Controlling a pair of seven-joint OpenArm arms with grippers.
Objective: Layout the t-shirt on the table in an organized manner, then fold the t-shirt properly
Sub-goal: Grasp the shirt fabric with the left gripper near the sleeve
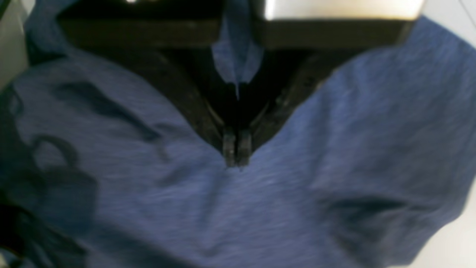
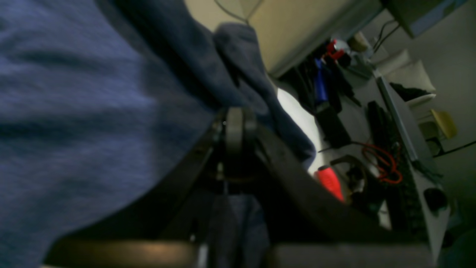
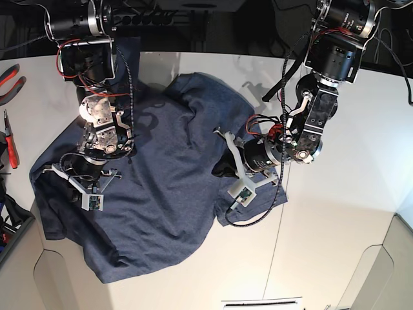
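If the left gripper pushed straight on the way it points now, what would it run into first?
The t-shirt. The left gripper is shut with its tips some way above the blue cloth, which fills the view ahead. The table probably lies under it, though depth is unclear.

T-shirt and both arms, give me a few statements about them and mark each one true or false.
1. The t-shirt is neatly folded into a rectangle. False: it lies spread out and rumpled on the table.
2. The left gripper has its jaws shut above the t-shirt. True.
3. The right gripper is open, well clear of the cloth. False: it is shut on the t-shirt.
4. The t-shirt is blue. True.
5. Red-handled pliers lie on the t-shirt. False: they lie beside it.
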